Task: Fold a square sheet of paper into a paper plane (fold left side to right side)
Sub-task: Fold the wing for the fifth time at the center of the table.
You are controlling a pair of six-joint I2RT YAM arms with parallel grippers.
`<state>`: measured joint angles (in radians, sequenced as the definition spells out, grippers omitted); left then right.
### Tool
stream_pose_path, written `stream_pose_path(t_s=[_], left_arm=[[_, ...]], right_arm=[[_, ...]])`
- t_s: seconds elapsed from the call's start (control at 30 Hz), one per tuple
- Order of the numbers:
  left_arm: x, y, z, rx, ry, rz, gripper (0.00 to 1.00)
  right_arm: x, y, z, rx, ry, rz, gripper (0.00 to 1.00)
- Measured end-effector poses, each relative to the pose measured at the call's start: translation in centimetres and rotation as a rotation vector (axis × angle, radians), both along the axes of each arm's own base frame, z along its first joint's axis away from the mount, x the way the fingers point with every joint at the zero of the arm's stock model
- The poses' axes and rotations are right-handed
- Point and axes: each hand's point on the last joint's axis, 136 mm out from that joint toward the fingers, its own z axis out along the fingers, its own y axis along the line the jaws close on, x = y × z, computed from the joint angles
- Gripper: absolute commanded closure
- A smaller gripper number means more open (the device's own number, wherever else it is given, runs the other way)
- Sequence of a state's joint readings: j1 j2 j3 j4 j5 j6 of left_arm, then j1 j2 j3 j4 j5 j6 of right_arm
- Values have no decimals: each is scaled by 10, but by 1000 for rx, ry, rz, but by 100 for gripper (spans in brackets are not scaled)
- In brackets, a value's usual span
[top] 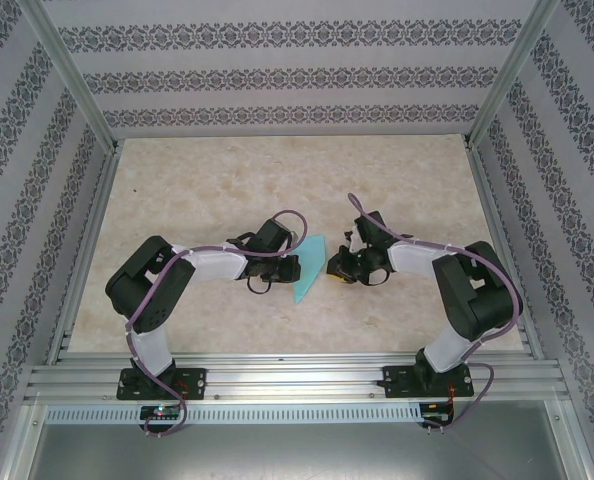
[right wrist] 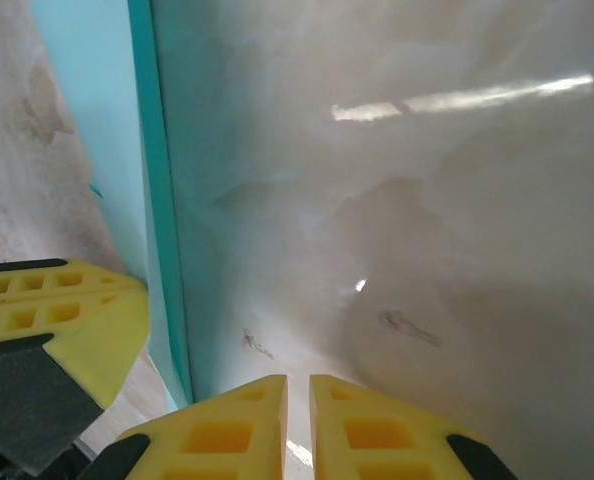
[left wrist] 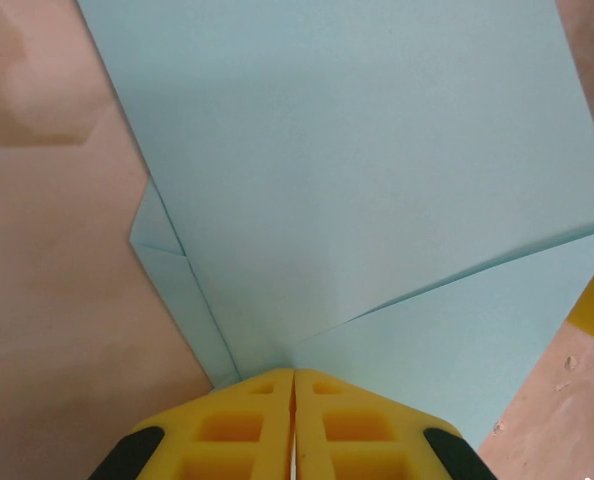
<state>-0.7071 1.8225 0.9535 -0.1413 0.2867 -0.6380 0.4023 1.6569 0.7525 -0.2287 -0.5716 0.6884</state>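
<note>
The marble-patterned table point(top: 227, 190) has the turquoise sheet of paper point(left wrist: 377, 150) near its middle, between the two arms. The sheet is creased into overlapping layers and seems tilted up off the surface, though the overhead view is too small to be sure. The left gripper point(left wrist: 294, 375) is clenched on the sheet's left part. The right gripper point(right wrist: 298, 385) has its fingers almost together on nothing and sits just beside the paper's edge, which is cut off at the top.
</note>
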Motion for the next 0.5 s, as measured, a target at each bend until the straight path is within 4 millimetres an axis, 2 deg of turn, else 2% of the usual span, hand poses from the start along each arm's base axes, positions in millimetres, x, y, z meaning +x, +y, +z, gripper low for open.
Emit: stream_pose_path(t_s=[0.17,0.5], left_arm=[[0,0,0,0,0,0,90],[0,0,0,0,0,0,90]], right_arm=[[-3,17,-1,39,3,26,85],[6,31,13,99,-19,26,82]])
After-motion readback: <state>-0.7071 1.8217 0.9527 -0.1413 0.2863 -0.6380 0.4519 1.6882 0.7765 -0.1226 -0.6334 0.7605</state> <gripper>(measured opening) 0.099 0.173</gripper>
